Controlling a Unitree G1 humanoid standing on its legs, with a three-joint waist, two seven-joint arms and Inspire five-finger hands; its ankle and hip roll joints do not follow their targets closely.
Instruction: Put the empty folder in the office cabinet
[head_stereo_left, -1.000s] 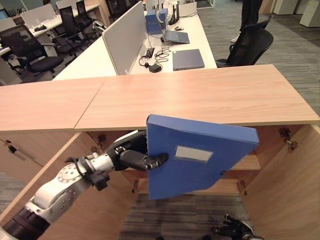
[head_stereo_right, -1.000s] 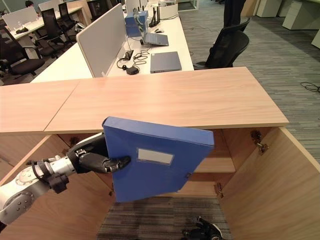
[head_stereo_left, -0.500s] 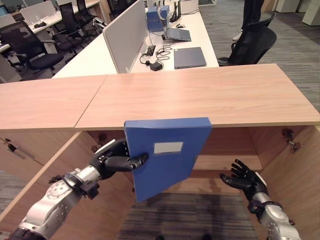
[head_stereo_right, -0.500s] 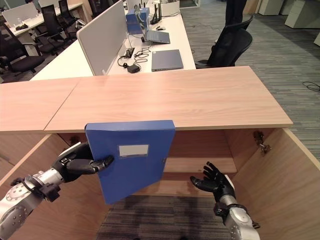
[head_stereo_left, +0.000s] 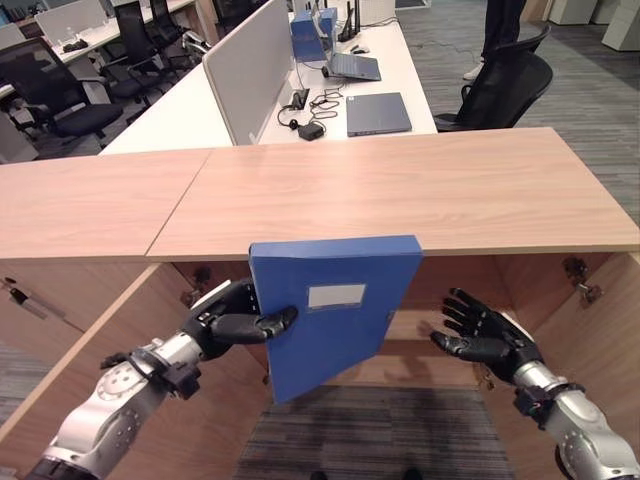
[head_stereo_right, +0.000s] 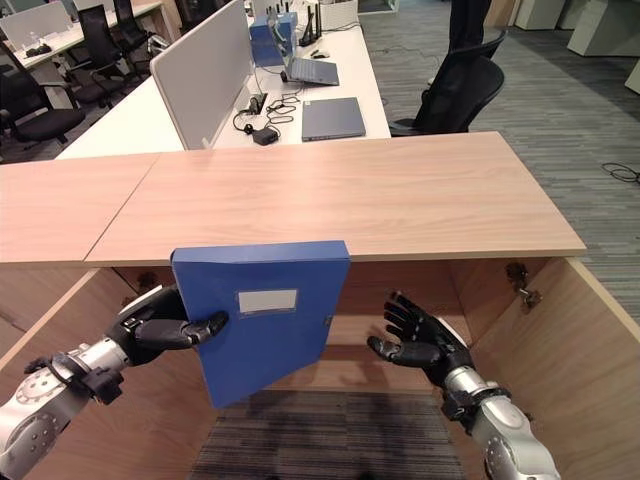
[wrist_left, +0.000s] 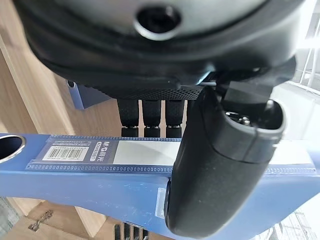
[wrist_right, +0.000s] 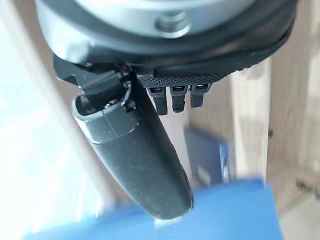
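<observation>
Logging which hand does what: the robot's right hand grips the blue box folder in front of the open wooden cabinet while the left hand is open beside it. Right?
Not quite: the hands are swapped. In the left eye view the left hand grips the blue box folder in front of the open wooden cabinet, and the right hand is open beside it.

You see a matt blue plastic folder (head_stereo_left: 335, 310) with a white paper label (head_stereo_left: 336, 296), cabinet (head_stereo_left: 400, 195) in smooth light wood-grain laminate, your left hand (head_stereo_left: 232, 320) in matt black plastic with textured rubbery fingers (wrist_left: 152, 114), right hand (head_stereo_left: 485, 335) alike, floor of ribbed grey carpet (head_stereo_left: 375, 440).
</observation>
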